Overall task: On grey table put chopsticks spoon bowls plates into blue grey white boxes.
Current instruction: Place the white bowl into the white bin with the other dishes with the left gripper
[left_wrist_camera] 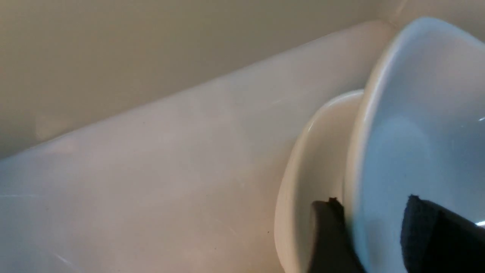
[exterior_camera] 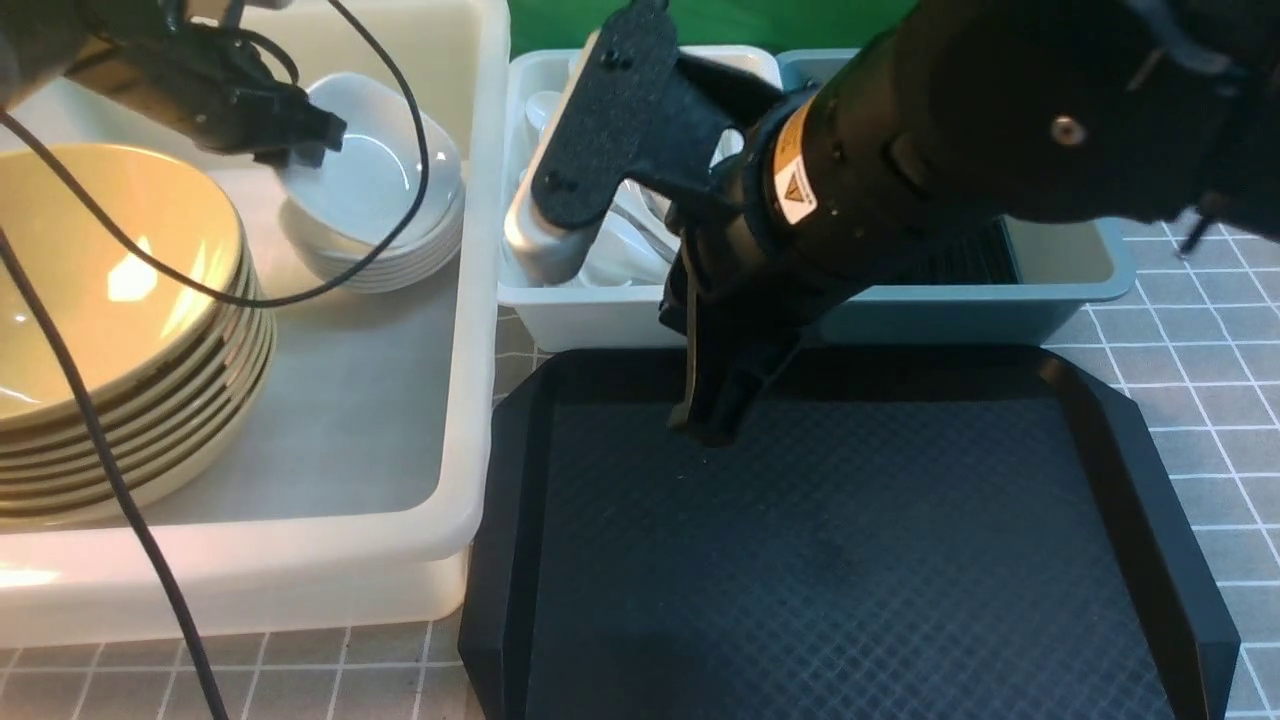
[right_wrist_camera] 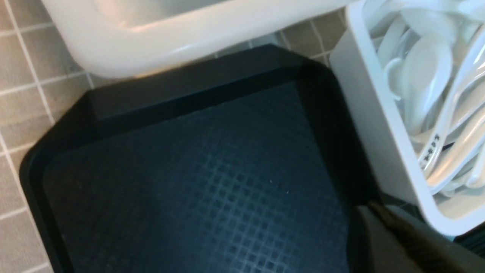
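Though dim, grey table under black tray; right hand closed, left hand seemingly parted astride plates.

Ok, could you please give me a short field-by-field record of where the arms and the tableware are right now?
left gripper: open, jaws astride the rim of the top plate
plates: stacked in the large white box
bowls: stacked in the same box, beside the plates
right gripper: shut, holding nothing, above the black tray
spoons: piled in the small grey-white box
blue box: beside the grey-white box, behind the tray; contents mostly hidden by the right arm
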`<action>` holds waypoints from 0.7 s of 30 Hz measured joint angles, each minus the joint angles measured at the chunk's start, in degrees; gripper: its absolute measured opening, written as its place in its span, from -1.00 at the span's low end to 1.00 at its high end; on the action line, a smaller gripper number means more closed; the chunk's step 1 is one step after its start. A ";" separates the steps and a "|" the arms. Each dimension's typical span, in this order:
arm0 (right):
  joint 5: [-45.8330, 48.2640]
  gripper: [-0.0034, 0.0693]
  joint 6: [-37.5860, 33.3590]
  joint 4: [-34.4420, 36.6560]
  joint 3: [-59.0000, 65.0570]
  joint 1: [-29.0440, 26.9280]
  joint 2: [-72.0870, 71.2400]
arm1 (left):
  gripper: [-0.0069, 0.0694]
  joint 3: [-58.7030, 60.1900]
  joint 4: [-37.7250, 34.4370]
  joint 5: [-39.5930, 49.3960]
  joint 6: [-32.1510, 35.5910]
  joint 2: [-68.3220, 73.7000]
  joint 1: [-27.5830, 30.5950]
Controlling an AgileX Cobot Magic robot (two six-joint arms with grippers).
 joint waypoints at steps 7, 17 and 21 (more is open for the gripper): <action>2.89 -0.81 -0.13 -0.06 -0.31 0.00 0.14 | 0.53 0.00 -0.24 -1.19 0.77 -0.25 0.00; 5.54 -0.81 0.21 -0.06 -0.31 0.00 0.14 | 0.67 0.02 -0.26 0.60 0.94 -10.15 -0.06; 7.28 -0.81 1.41 -0.06 -0.31 0.00 -0.32 | 0.40 0.02 -0.15 5.12 -1.14 -15.34 -0.06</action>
